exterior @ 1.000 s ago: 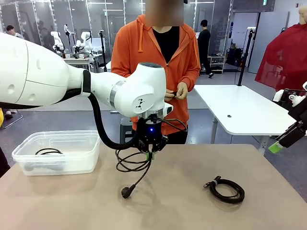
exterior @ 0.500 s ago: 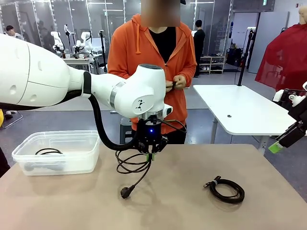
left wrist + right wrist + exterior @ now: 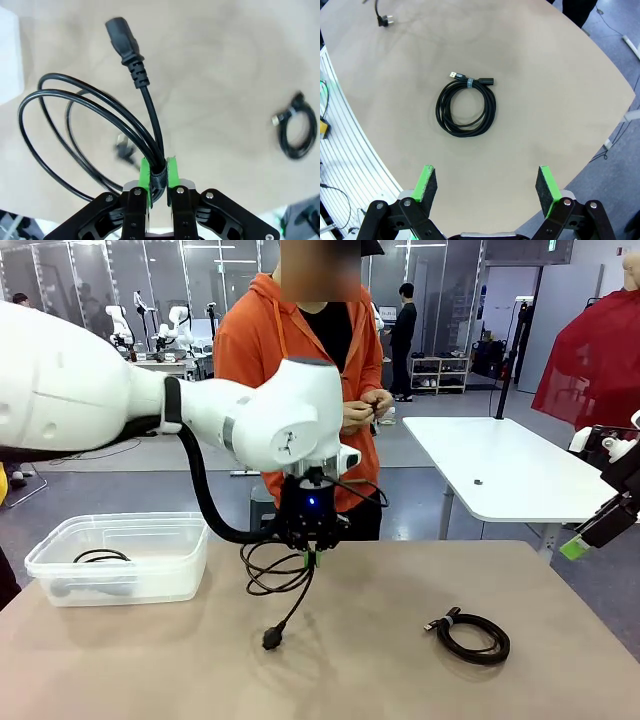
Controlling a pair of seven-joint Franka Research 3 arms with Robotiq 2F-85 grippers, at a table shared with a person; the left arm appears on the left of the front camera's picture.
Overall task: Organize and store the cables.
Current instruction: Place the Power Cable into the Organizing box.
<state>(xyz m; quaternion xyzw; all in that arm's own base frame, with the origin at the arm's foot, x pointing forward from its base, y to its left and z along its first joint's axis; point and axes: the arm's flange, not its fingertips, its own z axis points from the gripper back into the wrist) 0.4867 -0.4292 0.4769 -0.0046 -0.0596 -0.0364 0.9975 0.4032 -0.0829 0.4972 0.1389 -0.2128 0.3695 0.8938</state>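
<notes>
Across the bench (image 3: 400, 670), the biggest thing on my screen is the left arm (image 3: 90, 400), reaching from the left to the middle. Beyond the far edge stands a person (image 3: 300, 360) in an orange hoodie, both hands (image 3: 365, 410) together at the chest around something too small for me to make out.

On the bench's left side sits a clear plastic bin (image 3: 60, 540), lidless. One black binned cable (image 3: 100, 556) lies coiled on its floor; a darker shape lower behind the frosted wall I cannot identify.

At mid-bench the left tool (image 3: 311, 560) points down, clamped tight on the power cable (image 3: 270, 575). From the left wrist I see the green pads (image 3: 144, 172) pinching the bundle right at a black strap, with the loops fanning loosely out from there. One molded connector (image 3: 122, 42) sticks out past the loops; in the front view a plug (image 3: 273, 638) dangles on a straight run low over the bench, and I cannot tell whether it touches.

Well to the right, the coiled cable (image 3: 472, 635) lies flat on the bench, a neat round, bound by a pale tie (image 3: 468, 81) beside its two small connectors.

My right tool (image 3: 485, 180) hangs above the bench's right edge with its pads spread wide, holding nothing, the coiled cable below and apart from it.
</notes>
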